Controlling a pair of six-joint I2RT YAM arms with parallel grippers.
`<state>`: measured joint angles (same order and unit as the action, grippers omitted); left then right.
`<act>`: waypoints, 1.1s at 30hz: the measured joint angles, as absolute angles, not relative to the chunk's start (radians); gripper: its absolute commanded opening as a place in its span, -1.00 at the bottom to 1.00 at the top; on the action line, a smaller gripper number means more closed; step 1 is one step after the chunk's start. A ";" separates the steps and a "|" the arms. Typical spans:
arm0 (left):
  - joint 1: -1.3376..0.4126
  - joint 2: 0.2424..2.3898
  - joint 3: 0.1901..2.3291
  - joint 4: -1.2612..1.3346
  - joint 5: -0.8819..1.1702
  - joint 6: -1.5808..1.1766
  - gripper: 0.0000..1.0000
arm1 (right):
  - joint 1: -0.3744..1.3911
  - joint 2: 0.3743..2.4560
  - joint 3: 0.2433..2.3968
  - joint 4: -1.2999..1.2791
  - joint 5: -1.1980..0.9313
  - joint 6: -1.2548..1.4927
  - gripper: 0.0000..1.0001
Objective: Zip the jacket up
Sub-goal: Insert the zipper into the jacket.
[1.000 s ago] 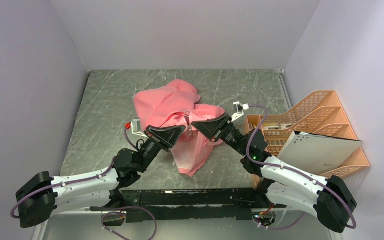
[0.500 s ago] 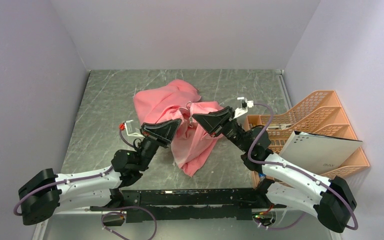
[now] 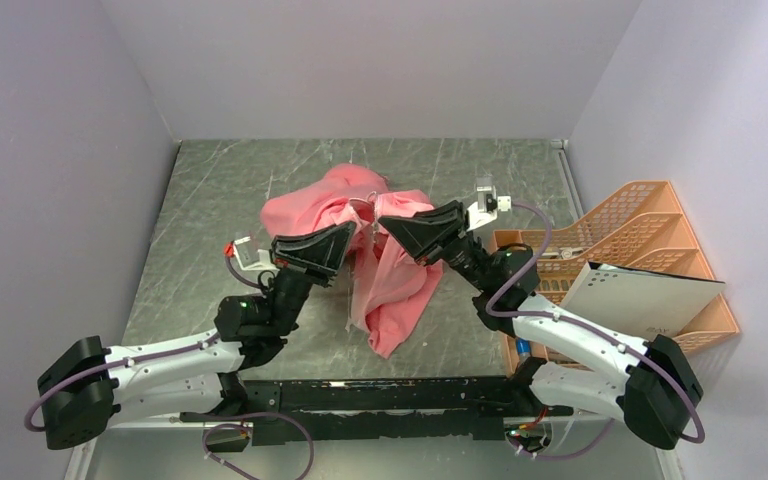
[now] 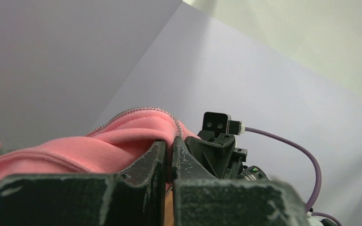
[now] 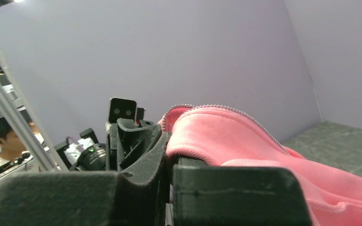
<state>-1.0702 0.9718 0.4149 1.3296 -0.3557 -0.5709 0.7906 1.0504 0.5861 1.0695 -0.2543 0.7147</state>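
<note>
Jacket (image 3: pixel 396 292) shown near the middle of the table (image 3: pixel 210 200), bunched toward the far side, with one pink fold trailing toward the arms. The left gripper (image 3: pixel 350 233) is seen pressed together on a fold of the fabric; the right gripper (image 3: pixel 383 221) is likewise pinched on a fold just beside it, tips nearly facing. In both wrist views a row of zipper teeth (image 4: pixel 136 112) is seen running along the raised pink edge just beyond the fingers. The metal pull cannot be made out in any view.

Risks, as judged from this pose: thin soft fabric may be dragged out of either pinch if the arms are drawn apart. The two front edges may be left misaligned, since the garment is crumpled and the slider end is hidden. The closely set grippers may be knocked together — little room is left between them.

Writing: a faint mark is carried on the white folder (image 3: pixel 635 300) resting in the orange file rack (image 3: pixel 650 215) at the right, but it is too small to be read. No label is visible on the jacket.
</note>
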 measured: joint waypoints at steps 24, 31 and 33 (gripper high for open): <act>-1.071 0.966 0.464 1.398 -0.187 -0.542 -0.90 | 0.797 1.074 0.689 1.132 -0.403 0.734 -1.00; -1.070 0.966 0.464 1.398 -0.180 -0.542 -0.90 | 0.802 1.079 0.696 1.117 -0.404 0.738 -1.00; -1.070 0.966 0.464 1.398 -0.180 -0.542 -0.90 | 0.802 1.079 0.696 1.116 -0.404 0.740 -1.00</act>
